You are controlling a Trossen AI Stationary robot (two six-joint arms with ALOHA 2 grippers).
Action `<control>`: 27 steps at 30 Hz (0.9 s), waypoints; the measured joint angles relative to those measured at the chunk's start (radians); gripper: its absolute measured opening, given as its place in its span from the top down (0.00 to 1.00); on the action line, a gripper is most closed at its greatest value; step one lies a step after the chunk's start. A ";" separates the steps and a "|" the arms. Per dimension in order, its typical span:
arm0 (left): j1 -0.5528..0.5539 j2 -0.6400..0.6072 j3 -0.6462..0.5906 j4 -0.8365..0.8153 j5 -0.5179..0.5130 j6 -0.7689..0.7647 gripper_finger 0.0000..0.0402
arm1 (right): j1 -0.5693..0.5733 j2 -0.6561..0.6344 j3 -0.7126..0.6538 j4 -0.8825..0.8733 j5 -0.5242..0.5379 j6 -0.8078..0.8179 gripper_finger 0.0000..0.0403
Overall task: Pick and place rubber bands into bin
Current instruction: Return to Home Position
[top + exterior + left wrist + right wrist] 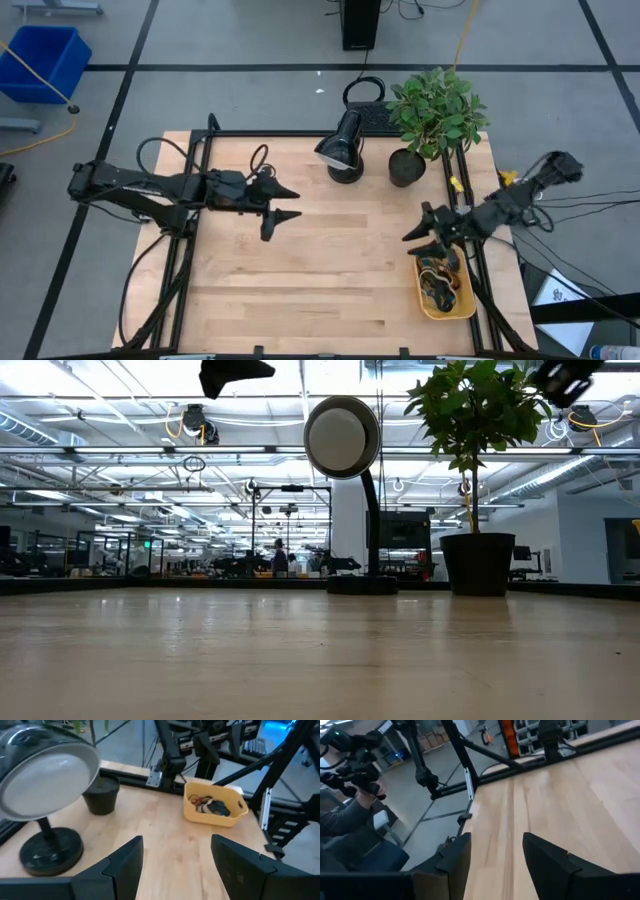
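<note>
rubber bands (pixel 437 275) lie heaped in the bin (pixel 447 314), at the right near corner of the table (pixel 330 290). right gripper (pixel 412 245) hovers just beside the bin's far end, jaws partly open, holding nothing. left gripper (pixel 297 203) hangs above the table's left middle, well apart from the bin, jaws likewise partly open and empty. a lamp (pixel 343 150) and plant (pixel 435 110) stand side by side at the far edge.

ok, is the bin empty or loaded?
Loaded: the bin holds a tangle of rubber bands, visible in the left wrist and high views.
</note>
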 joint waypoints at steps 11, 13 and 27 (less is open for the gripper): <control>0.051 -0.164 0.000 -0.133 0.068 0.037 0.40 | -0.469 0.004 -0.034 0.151 -0.396 -0.250 0.56; 0.058 -0.206 0.000 -0.152 0.068 0.058 0.40 | -0.543 0.006 -0.035 0.170 -0.464 -0.276 0.56; 0.122 -0.497 -0.043 -0.317 0.054 0.107 0.40 | -0.774 -0.033 -0.040 0.154 -0.631 -0.318 0.56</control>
